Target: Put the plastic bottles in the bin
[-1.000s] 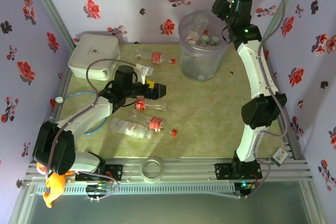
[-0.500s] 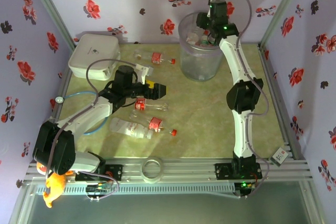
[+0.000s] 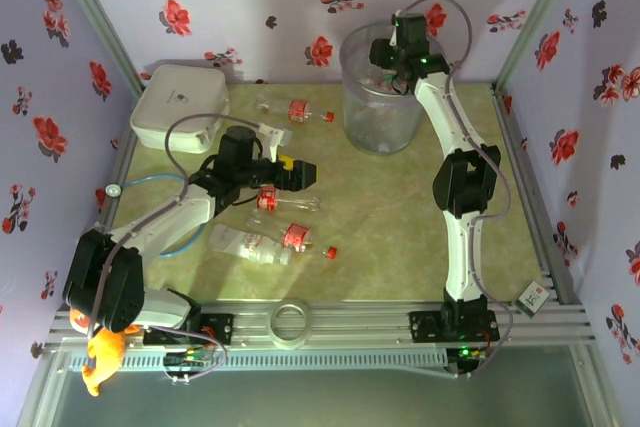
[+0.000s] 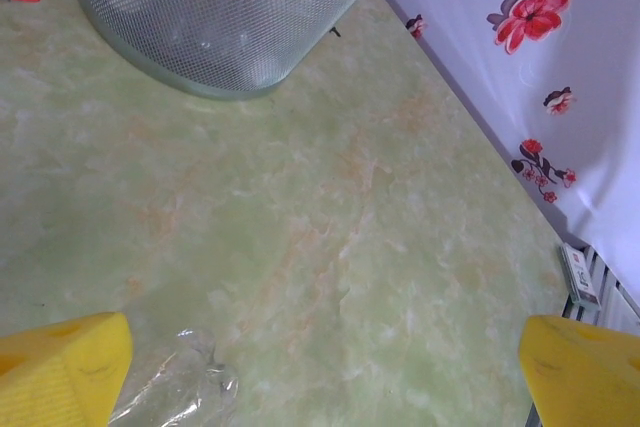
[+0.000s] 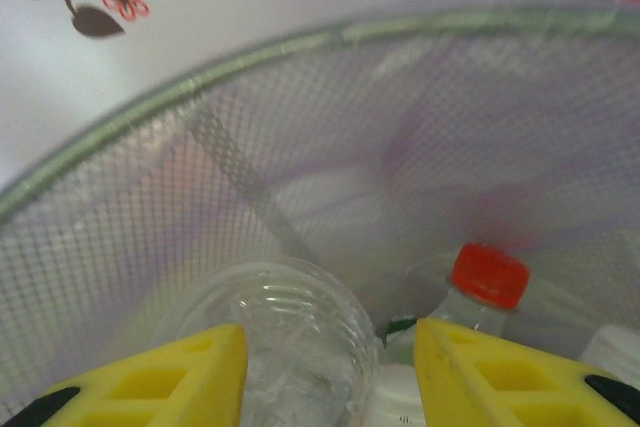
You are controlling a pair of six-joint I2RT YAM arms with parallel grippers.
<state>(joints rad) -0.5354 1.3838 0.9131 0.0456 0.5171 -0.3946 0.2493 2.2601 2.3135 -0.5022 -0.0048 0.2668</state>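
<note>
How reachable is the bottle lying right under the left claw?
Probably reachable: the left claw hangs open well above the bottle, with nothing between them. In the wrist view the bottle sits toward one finger, so a small shift may be needed first.

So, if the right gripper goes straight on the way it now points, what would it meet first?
Probably the red-capped bottle lying in the bin: the right gripper, part open, points down into it. Depth is unclear.

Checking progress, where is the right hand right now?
The right hand is at the far side, in the mouth of the bin; its wrist view shows it part open above a clear bottle beside a red-capped one.
</note>
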